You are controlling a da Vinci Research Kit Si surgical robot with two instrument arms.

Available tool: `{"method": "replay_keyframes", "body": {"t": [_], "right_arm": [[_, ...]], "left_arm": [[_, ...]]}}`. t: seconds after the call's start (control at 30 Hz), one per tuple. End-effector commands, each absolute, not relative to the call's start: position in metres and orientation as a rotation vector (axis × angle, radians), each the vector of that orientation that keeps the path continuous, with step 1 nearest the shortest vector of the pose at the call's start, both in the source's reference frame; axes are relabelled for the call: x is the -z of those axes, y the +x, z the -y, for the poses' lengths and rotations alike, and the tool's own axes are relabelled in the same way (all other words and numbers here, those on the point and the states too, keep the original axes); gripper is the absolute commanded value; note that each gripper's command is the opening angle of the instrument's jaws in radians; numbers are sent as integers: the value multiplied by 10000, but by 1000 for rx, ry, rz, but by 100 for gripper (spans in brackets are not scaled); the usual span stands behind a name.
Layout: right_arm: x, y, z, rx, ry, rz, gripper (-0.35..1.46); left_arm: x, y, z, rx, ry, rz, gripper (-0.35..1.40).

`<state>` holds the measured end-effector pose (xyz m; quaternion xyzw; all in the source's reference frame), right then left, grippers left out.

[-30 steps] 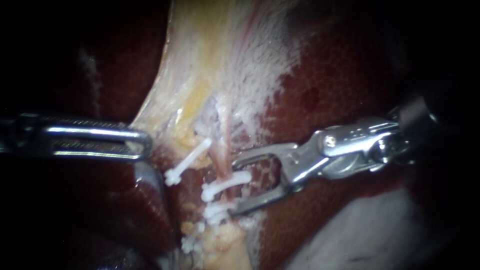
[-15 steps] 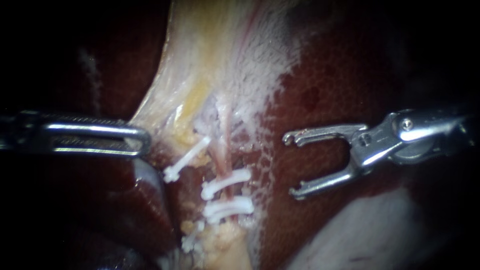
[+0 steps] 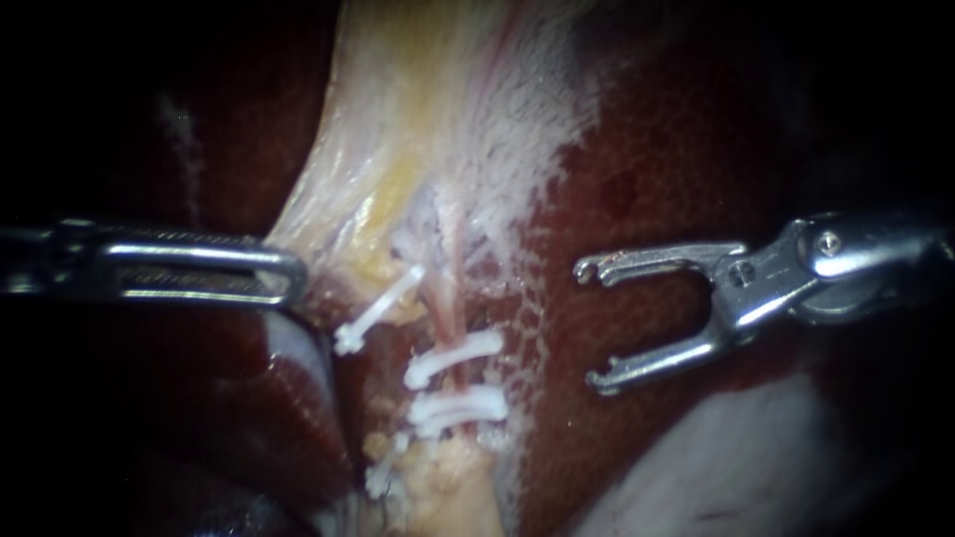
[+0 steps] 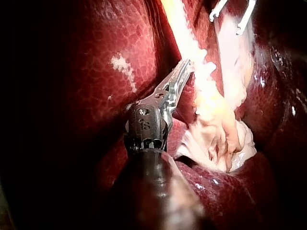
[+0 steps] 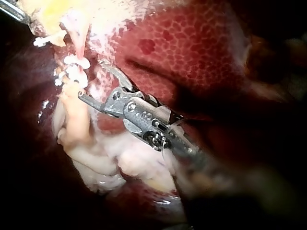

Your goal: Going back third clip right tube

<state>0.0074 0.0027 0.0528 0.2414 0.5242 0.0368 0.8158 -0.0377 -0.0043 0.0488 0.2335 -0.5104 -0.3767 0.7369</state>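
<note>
Right instrument (image 3: pixel 595 324) sat centre-right in the endoscope view, its jaws spread wide and empty over the dark liver (image 3: pixel 657 159), apart from the clips. White clips (image 3: pixel 456 408) lay across the right tube (image 3: pixel 445 298) at lower centre, stacked one below another, with a separate clip (image 3: pixel 376 310) angled just to their left. Left instrument (image 3: pixel 294 277), at mid-left, was clamped on the edge of the pale tissue (image 3: pixel 398 149).

The endoscope closely faces the clipped tube (image 3: pixel 453 328). Wrist cameras look forward from their arms; all share the liver (image 3: pixel 676 149).
</note>
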Motion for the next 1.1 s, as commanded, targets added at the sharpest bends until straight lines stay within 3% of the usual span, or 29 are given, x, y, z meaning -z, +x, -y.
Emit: {"method": "replay_keyframes", "body": {"t": [0.03,0.4,1.1], "right_arm": [[-528,74,-27,-78,515,-1118,60],[-525,74,-25,-78,515,-1118,60],[-525,73,-24,-78,515,-1118,60]], "left_arm": [[-495,-382,48,827,517,1111,-35],[-513,-404,60,818,540,1095,-35],[-512,-402,60,814,546,1093,-35]]}}
